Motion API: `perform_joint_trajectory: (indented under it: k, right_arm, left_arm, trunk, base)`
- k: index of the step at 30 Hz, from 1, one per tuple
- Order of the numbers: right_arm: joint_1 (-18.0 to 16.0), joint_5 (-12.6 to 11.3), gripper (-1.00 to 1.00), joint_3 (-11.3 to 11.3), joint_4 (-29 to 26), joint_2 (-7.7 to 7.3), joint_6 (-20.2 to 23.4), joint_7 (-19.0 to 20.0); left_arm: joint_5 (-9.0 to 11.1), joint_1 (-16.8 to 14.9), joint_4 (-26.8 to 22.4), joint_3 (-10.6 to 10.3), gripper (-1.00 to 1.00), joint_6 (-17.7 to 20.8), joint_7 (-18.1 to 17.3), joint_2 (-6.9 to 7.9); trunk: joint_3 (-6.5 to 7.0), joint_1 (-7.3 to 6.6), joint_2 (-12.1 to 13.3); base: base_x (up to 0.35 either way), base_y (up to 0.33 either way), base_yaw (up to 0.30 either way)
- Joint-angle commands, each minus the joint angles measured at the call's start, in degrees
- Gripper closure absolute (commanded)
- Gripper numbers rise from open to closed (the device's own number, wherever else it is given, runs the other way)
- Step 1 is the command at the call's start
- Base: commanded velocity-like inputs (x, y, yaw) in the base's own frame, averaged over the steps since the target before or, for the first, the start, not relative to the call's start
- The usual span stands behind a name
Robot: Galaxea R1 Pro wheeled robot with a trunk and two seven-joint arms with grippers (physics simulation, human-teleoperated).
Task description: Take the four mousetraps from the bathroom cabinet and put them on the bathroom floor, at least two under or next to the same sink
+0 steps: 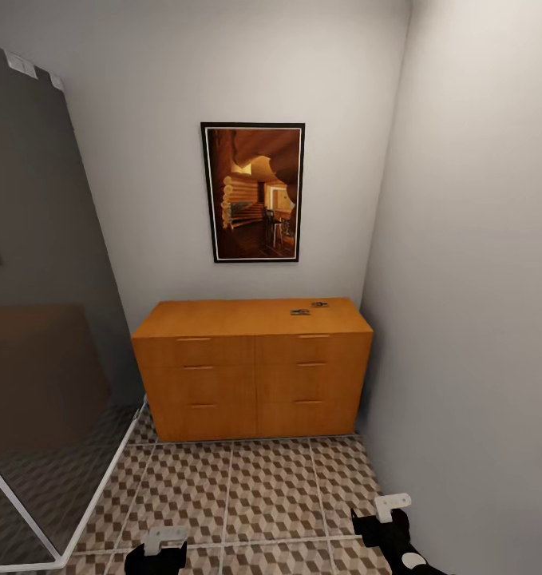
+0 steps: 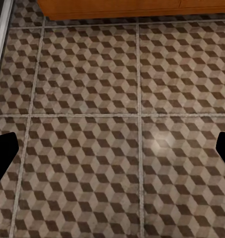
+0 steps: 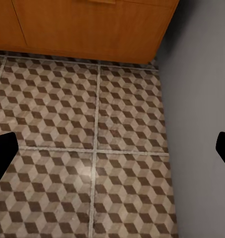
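Down low, the left gripper [image 1: 165, 541] and right gripper [image 1: 389, 511] hang over the floor [image 1: 247, 487], each with fingers spread and holding nothing. Ahead, two mousetraps [image 1: 310, 308] lie near the back right corner of the cabinet [image 1: 251, 367] top, just beside each other. They look light, stiff and thin; pinching the board's long edges, clear of the wire, seems safest. Patterned tiles run to grey walls; a framed picture [image 1: 253, 192] hangs above.
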Motion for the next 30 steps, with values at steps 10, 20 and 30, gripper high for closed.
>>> perform_joint_trajectory:
  k: [10,20,30]
  right_arm:
    - [-0.1,0.5,-1.00,0.2,0.1,-0.01,-0.1,-0.4]
    - [-0.1,0.5,-1.00,0.2,0.1,-0.01,-0.1,-0.4]
    - [-0.1,0.5,-1.00,0.2,0.1,-0.01,-0.1,-0.4]
  left_arm:
    - [0.5,-0.1,0.3,-0.5,-1.00,-0.4,0.1,-0.02]
    - [0.5,-0.1,0.3,-0.5,-1.00,-0.4,0.1,-0.04]
    - [0.5,-0.1,0.3,-0.5,-1.00,-0.4,0.1,-0.02]
  trunk:
    - [-0.10,0.03,-0.1]
    - [-0.10,0.03,-0.1]
    - [-0.10,0.03,-0.1]
  base:
    - [0.000,0.000,0.000]
    - [0.000,0.000,0.000]
    - [0.004,0.000,0.000]
